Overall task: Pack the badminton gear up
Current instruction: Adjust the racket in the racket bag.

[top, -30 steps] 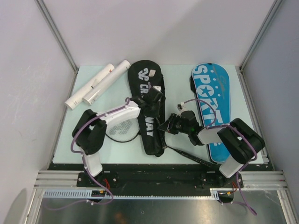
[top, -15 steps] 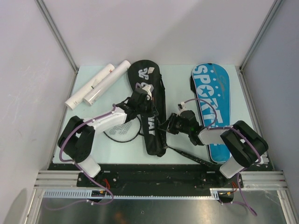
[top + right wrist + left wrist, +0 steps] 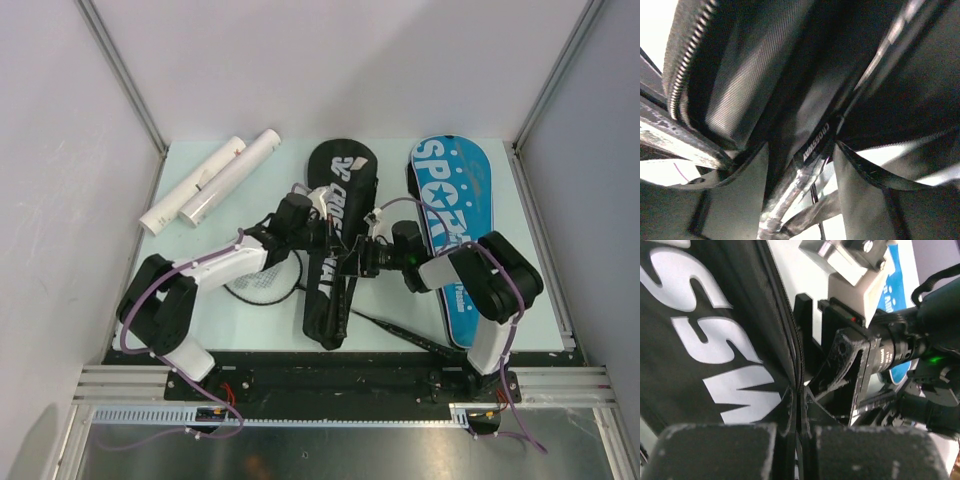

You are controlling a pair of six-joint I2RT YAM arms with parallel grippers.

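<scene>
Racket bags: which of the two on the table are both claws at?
The black bag with white lettering, in the middle: left claw and right claw are at it. The blue SPORT bag lies further right.

- Top view: bright, even light; only soft shadows on the pale table (image 3: 395,170).
- Left wrist view: the near fingers (image 3: 715,450) look fuzzy; farther parts are sharp.
- Right wrist view: dark and blurry, with white glare low down.
</scene>
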